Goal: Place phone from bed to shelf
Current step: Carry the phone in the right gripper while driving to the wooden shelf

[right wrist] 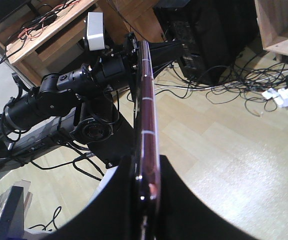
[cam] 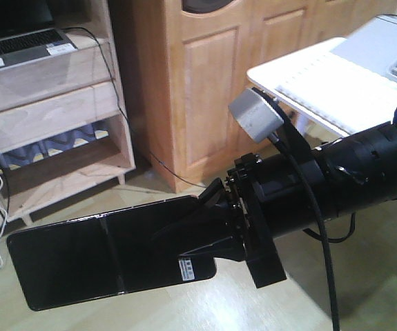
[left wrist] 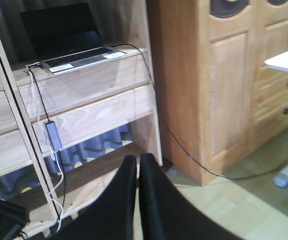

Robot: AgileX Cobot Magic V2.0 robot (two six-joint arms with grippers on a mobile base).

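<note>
Pale floorboards (cam: 184,307) run under the whole scene, and the bed is not in view. Nearest to me, the right gripper (cam: 199,231) is clamped on the phone (cam: 101,258) at its sticker end. The right wrist view shows the slab edge-on between the 2 fingers. It hangs above the floor with its long axis roughly level and its free end pointing left toward the shelf (cam: 53,114), which stands farther off on that side. The left gripper (left wrist: 137,185) is closed on nothing and faces that shelf. I judge the right arm must reach left and forward. 1 laptop (cam: 18,43) sits on the upper board with cables trailing down. I see nothing on the lowest board.
</note>
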